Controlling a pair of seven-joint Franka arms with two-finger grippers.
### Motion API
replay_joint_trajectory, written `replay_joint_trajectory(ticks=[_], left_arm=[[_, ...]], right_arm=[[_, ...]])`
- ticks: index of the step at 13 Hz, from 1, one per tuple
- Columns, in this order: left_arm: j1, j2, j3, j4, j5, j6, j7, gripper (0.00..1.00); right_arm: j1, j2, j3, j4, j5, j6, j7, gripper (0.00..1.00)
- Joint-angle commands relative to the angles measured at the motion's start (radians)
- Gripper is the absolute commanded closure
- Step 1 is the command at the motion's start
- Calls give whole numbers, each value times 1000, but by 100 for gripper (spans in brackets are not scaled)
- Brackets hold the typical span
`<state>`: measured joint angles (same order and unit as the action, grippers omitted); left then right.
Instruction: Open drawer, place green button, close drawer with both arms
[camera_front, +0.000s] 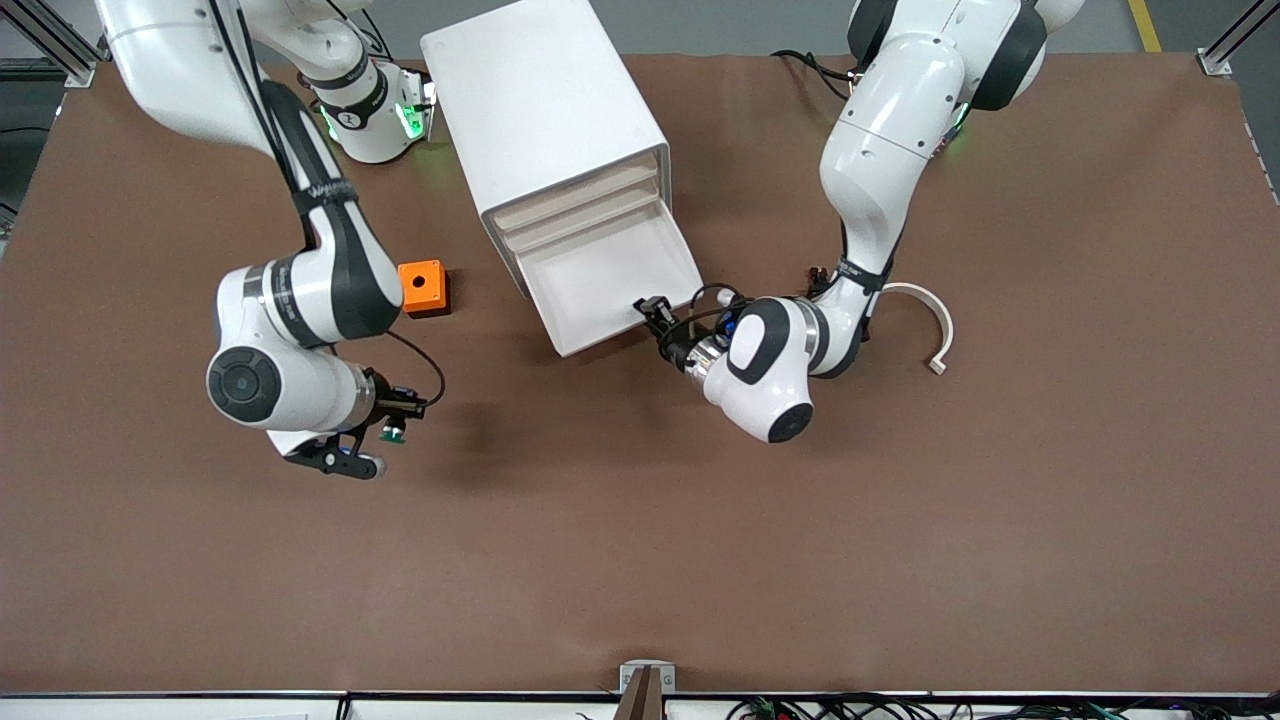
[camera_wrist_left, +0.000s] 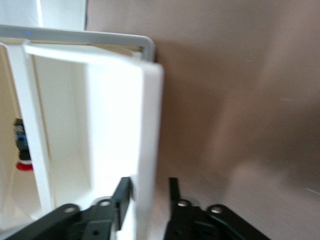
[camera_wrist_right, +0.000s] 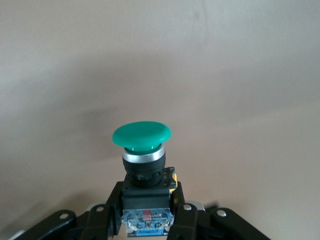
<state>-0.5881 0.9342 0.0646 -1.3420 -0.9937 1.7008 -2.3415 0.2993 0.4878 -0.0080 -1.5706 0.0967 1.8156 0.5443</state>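
Observation:
The white cabinet (camera_front: 540, 100) stands near the arms' bases. Its third drawer (camera_front: 600, 275) is pulled out and looks empty. My left gripper (camera_front: 652, 308) is at the drawer's front corner, toward the left arm's end. In the left wrist view its fingers (camera_wrist_left: 122, 195) straddle the drawer's front wall (camera_wrist_left: 147, 130): one lies against the inside, the other stands a little off the outside, so the left gripper (camera_wrist_left: 148, 192) is open. My right gripper (camera_front: 402, 412) is shut on the green-capped button (camera_front: 392, 434) and holds it over bare table. In the right wrist view the button (camera_wrist_right: 141, 135) stands upright in the right gripper (camera_wrist_right: 147, 200).
An orange cube with a hole (camera_front: 423, 288) sits beside the cabinet toward the right arm's end. A white curved piece (camera_front: 935, 325) lies toward the left arm's end. A small black, blue and red part (camera_wrist_left: 21, 145) shows past the drawer wall.

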Motion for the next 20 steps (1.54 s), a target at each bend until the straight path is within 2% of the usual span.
replay_joint_trajectory(ticks=[1, 3, 5, 8, 10, 12, 15, 20], left_arm=[[50, 6, 21, 46, 29, 10, 43, 0], [56, 2, 76, 96, 91, 10, 96, 0], [57, -17, 145, 104, 180, 7, 198, 0], [45, -47, 271, 106, 285, 32, 422, 0], [47, -96, 345, 104, 293, 53, 584, 0], [53, -152, 409, 103, 334, 43, 788, 0], [53, -250, 408, 89, 569, 40, 1158, 0], [56, -423, 406, -101, 647, 20, 1641, 0]], right_arm=[[110, -21, -4, 38, 5, -73, 246, 97], [197, -21, -3, 49, 17, -67, 475, 97], [280, -20, -4, 50, 50, -55, 682, 97], [323, -15, -4, 40, 138, 16, 993, 96], [360, -12, -4, 31, 162, 34, 1113, 97], [397, -11, -3, -38, 164, 144, 1135, 97], [455, 41, -3, -63, 166, 269, 1137, 97], [474, 69, -3, -69, 167, 295, 1137, 96]])
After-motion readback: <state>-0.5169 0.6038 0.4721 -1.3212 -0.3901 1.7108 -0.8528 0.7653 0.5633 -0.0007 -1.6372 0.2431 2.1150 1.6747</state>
